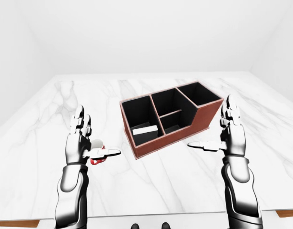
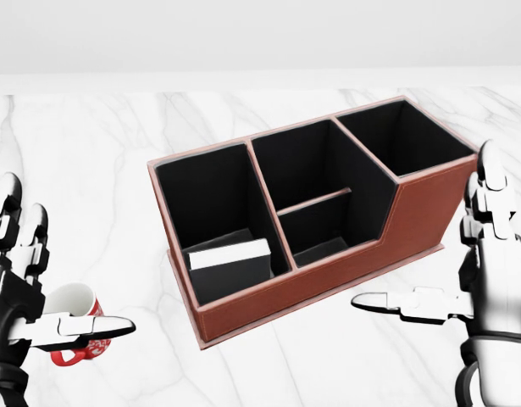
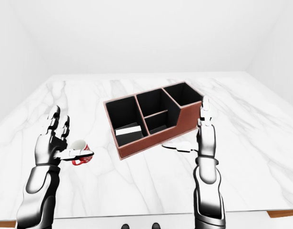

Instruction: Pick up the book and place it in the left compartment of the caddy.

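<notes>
At the left of the head view, the robot's silver-and-black left hand [image 2: 23, 280] stands upright with its two fingers [image 2: 8, 216] pointing up and the thumb stretched flat toward the right; it is fully spread and grips nothing. Partly behind that thumb sits a small red mug with a white inside [image 2: 74, 326], resting on the white marble-patterned tabletop [image 2: 116, 153]; whether the thumb touches the mug cannot be told. In the middle of the view stands the reddish-brown leather caddy with black-lined compartments [image 2: 268, 301], set at an angle on the tabletop. The dark book with a white page edge [image 2: 229, 259] lies inside the caddy's left compartment, at the lower end, its pale edge facing up. The neighbouring middle section is split by a low divider, and a taller square compartment forms the caddy's right end. At the right edge, the robot's silver-and-black right hand [image 2: 489, 271] hovers just beside the caddy's right end, fingers upright, thumb pointing left, likewise wide open and holding nothing. Neither hand touches the caddy.
</notes>
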Robot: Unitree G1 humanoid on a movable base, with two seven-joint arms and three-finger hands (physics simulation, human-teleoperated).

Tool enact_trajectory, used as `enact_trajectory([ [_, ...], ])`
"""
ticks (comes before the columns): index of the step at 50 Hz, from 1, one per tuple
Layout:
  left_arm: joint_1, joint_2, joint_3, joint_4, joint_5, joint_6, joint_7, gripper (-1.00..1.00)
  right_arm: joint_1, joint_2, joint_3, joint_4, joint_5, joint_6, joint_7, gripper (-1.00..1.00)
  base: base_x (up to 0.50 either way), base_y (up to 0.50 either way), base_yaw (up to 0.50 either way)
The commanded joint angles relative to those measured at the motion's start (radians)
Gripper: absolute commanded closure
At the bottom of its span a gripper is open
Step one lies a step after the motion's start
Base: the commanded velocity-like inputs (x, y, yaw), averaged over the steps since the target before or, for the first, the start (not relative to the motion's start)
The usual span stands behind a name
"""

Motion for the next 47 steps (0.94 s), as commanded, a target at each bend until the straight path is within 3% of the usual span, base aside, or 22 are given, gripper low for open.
enact_trajectory([
  [1,0.022,-0.006,0.011,-0.077,-0.021,0.0,0.021,-1.0,0.145,0.033,-0.048,-0.149,0.084,-0.003,0.023,-1.0,0.0,0.0,0.0],
  [5,0.031,-0.003,0.04,-0.116,-0.045,0.0,0.007,-1.0,0.196,0.062,-0.053,-0.266,0.084,0.019,0.047,-1.0,0.0,0.0,0.0],
  [13,0.043,0.0,0.073,-0.154,-0.084,0.0,-0.019,-1.0,0.214,0.087,-0.045,-0.323,0.068,0.024,0.052,-1.0,0.0,0.0,0.0],
  [22,0.082,-0.018,0.104,-0.25,-0.113,0.0,-0.052,-1.0,0.264,0.11,-0.033,-0.402,0.074,0.011,0.064,-1.0,0.0,0.0,0.0],
  [26,0.094,-0.029,0.098,-0.266,-0.106,0.0,-0.06,-1.0,0.294,0.135,-0.056,-0.46,0.106,-0.03,0.061,-1.0,0.0,0.0,0.0],
  [47,0.098,-0.037,0.093,-0.258,-0.107,0.0,-0.068,-1.0,0.326,0.145,-0.014,-0.465,0.077,-0.068,0.054,-1.0,0.0,0.0,0.0],
])
